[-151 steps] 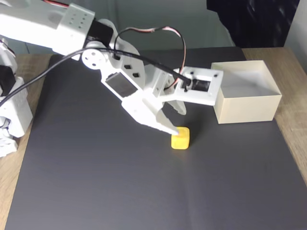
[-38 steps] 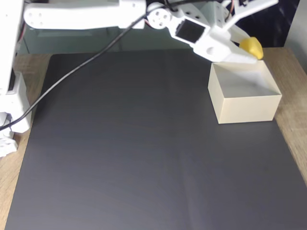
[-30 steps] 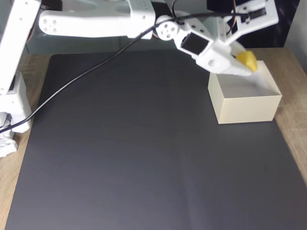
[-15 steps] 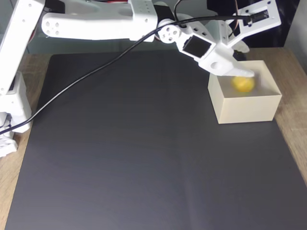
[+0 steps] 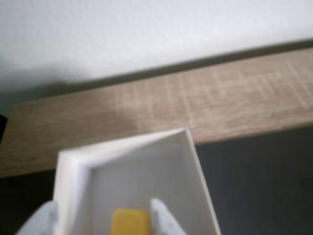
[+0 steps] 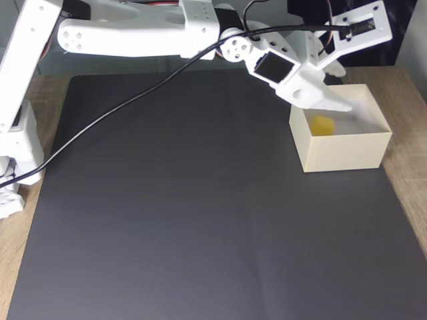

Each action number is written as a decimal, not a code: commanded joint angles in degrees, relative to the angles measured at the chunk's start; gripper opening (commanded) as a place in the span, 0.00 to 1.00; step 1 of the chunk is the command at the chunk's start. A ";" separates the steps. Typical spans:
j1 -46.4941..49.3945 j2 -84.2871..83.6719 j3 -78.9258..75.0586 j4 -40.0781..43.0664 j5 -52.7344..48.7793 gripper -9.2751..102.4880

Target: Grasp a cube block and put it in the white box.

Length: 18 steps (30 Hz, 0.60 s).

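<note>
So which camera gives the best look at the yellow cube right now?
The fixed view: the yellow cube shows whole, lying inside the white box near its left wall, with the open gripper above it. In the wrist view the cube is blurred and cut off by the bottom edge, between the fingertips.

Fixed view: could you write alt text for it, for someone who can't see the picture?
A small yellow cube block lies inside an open white box at the right edge of a dark grey mat on a wooden table. A white robot arm reaches from the left, its open gripper poised over the box's top, holding nothing.
</note>
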 commanded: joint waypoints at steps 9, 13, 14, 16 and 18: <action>-1.23 8.79 0.35 9.49 -0.97 0.08; -1.67 13.18 5.10 9.67 -1.05 0.08; -1.76 14.50 6.59 9.58 -1.14 0.08; -1.85 17.49 9.93 9.58 -1.14 0.08; -1.93 21.01 14.24 9.23 -1.05 0.08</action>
